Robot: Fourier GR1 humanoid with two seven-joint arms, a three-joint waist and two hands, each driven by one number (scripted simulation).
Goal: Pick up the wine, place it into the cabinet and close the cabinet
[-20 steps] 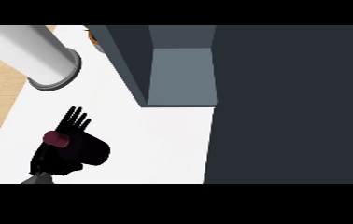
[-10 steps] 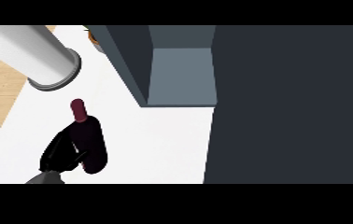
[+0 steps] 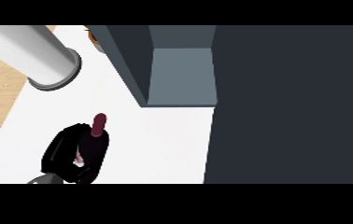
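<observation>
The wine bottle (image 3: 98,127) is dark with a maroon neck and stands over the white counter at the lower left. My left hand (image 3: 59,154) is curled round its body from the left, hiding little of it; most of the body shows to the right of the hand, along with the neck. The cabinet (image 3: 180,73) is up and to the right of the bottle, its grey-blue inside showing. Its dark door (image 3: 283,101) fills the view's right side. No right hand shows.
A thick grey cylinder (image 3: 40,59) with a rimmed end lies at the upper left. A strip of wooden surface (image 3: 8,94) runs along the left edge. White counter (image 3: 162,143) spreads between the bottle and the cabinet door.
A second ago my left hand stood open with fingers spread over the bottle. It has since curled round the bottle, and hand and bottle have shifted slightly right toward the cabinet.
</observation>
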